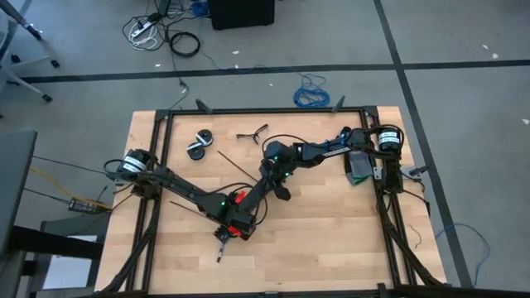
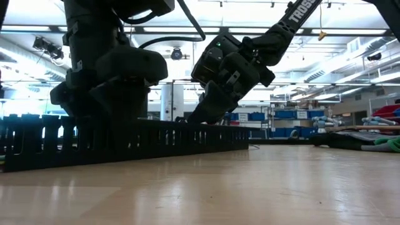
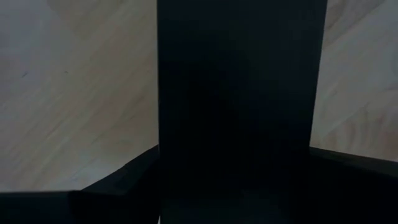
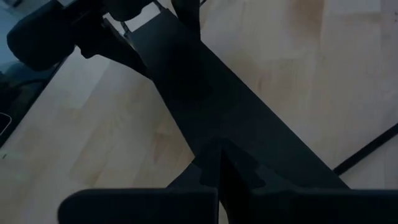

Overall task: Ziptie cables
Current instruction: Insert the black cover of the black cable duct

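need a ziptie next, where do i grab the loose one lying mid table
Grip the ziptie near its end farthest from the right gripper, coming straight down, jaws across its narrow width. It lies flat and straight on the table, so probably only a top approach fits.

2 arms (image 1: pixel 186 192); 1 perforated strip (image 2: pixel 125 142); 1 ziptie (image 1: pixel 236 167).

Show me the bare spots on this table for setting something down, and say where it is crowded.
Free: the wooden table's near right part, between the right frame rail and the left gripper; also the near left corner. Crowded: the middle, where both arms meet over the long black perforated strip with the right gripper on it, and the far side by the round black spools.
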Tool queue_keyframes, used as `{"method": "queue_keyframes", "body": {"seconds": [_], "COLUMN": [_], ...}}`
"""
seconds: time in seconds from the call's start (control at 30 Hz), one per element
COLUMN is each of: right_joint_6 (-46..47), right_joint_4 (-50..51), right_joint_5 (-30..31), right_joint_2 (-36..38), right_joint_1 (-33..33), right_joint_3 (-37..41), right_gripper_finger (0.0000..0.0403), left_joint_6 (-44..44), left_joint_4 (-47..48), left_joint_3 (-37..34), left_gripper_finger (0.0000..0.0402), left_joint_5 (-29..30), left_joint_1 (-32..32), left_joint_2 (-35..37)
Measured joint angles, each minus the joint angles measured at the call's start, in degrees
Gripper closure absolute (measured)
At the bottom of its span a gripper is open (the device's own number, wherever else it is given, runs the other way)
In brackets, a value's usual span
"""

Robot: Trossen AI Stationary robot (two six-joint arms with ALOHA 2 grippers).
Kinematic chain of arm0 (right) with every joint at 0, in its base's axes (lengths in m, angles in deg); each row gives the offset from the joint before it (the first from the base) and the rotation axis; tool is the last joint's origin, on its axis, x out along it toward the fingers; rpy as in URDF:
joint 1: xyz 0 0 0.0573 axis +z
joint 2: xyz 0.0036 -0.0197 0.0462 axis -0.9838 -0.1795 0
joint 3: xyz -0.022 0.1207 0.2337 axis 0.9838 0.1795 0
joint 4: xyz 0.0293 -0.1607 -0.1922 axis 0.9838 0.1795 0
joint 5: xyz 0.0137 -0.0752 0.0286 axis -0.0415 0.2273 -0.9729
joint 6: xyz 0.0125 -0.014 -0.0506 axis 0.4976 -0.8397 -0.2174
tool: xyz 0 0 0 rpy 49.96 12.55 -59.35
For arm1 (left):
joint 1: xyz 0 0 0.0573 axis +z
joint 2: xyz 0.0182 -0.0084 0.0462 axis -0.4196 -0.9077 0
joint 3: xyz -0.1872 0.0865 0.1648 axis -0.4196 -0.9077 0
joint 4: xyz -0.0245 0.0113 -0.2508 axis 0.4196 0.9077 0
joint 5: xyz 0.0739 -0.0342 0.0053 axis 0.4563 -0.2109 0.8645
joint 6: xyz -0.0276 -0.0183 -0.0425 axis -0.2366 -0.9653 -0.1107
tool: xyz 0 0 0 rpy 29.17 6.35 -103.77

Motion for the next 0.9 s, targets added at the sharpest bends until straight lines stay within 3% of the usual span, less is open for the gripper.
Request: {"method": "queue_keyframes", "body": {"seconds": [0.47,0.6,0.9], "right_joint_6": [0.1,0.1,0.2], "right_joint_4": [0.0,0.0,-0.4], "right_joint_5": [-0.2,-0.2,0.0], "right_joint_2": [0.0,0.0,0.0], "right_joint_1": [-0.3,-0.3,-0.3], "right_joint_3": [0.0,0.0,0.0], "right_gripper_finger": [0.0403,0.0403,0.0402], "left_joint_6": [0.2,-3.2,-3.0], "left_joint_4": [0.8,1.0,1.5], "left_joint_3": [0.0,0.0,0.0], "left_gripper_finger": [0.0145,0.0142,0.0101], "left_joint_5": [0.9,0.5,-0.6], "left_joint_1": [-0.1,-0.1,0.0], "left_joint_2": [-0.1,-0.1,-0.1]}}
